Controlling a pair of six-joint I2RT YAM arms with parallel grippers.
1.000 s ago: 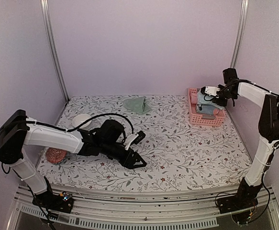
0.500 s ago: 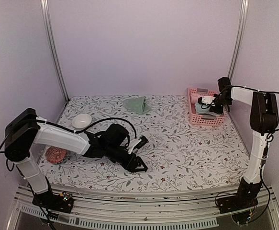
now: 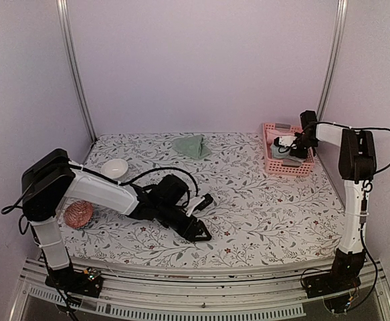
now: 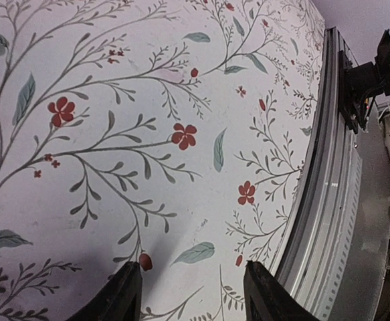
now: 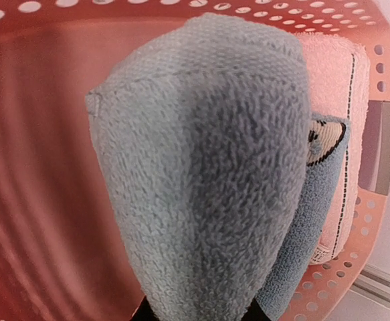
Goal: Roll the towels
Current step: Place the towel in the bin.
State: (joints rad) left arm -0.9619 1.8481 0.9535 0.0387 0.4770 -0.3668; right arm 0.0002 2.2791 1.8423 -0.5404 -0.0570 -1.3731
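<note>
Evidently the right gripper (image 3: pixel 289 143) is clamped on the light blue towel (image 5: pixel 208 167), its fingertips just showing beneath the fat roll. The roll sits inside the pink basket (image 3: pixel 285 168), beside a pink towel (image 5: pixel 335 93) and another blue one (image 5: pixel 308 221) with a patch. The risk lies in the release. Dropped too high or against its neighbours, the roll could spring loose or tip over the low wall, and a downward push might shove the basket. Well apart, the left gripper (image 4: pixel 193 294) hovers with jaws apart just over the floral table (image 4: pixel 148 100). The sage-green towel (image 3: pixel 191 145) lies crumpled near the back edge, not yet rolled.
</note>
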